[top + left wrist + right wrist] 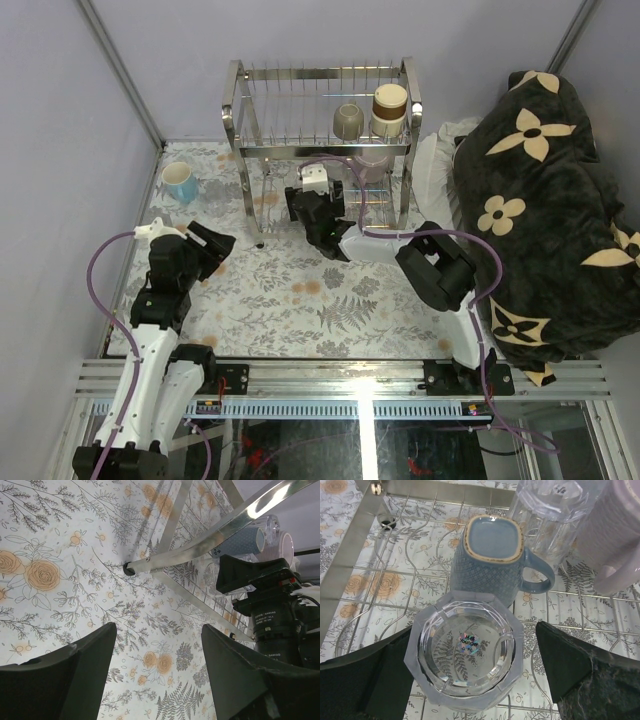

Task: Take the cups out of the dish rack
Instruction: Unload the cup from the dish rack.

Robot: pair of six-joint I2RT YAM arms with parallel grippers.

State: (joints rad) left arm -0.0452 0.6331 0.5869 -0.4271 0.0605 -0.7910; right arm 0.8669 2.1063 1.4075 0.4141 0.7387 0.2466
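The chrome dish rack (pixel 320 150) stands at the far middle. An olive-grey mug (pixel 348 121) and a brown-and-cream cup (pixel 389 108) sit on its upper tier. My right gripper (pixel 305 195) reaches into the lower tier. In the right wrist view it (pixel 474 630) is open around an upturned clear glass (pixel 465 655); the left finger looks close against it, the right finger stands apart. Behind the glass are a grey-blue cup (pixel 490 560), another clear glass (pixel 550 510) and a pale lilac mug (pixel 615 540). A light blue mug (pixel 180 183) stands on the table. My left gripper (pixel 222 250) is open and empty.
In the left wrist view my open left gripper (pixel 159 627) hangs over the flowered tablecloth (pixel 60 545), near the rack's front foot (pixel 129 569) and post. A dark flowered blanket (pixel 545 190) lies along the right side. Grey walls close in the left and back.
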